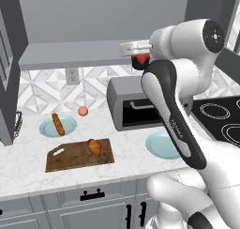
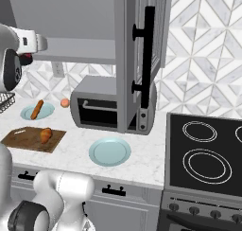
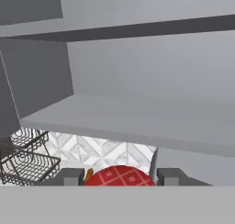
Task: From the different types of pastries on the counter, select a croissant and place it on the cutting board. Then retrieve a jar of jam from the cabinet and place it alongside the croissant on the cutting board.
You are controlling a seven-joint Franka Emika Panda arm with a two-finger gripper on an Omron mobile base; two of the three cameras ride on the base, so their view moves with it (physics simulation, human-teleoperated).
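croissant (image 1: pixel 94 147) on cutting board (image 1: pixel 65 160)

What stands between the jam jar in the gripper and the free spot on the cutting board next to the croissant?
Nothing visible does. The gripper holds the jar of jam up in front of the cabinet shelf, right of the board. The cutting board lies below to the left with only the croissant on it; the toaster oven stands beside the path.

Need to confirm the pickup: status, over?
Gripper shut on jar of jam, at cabinet shelf height. Croissant on cutting board. Toaster oven below the arm.
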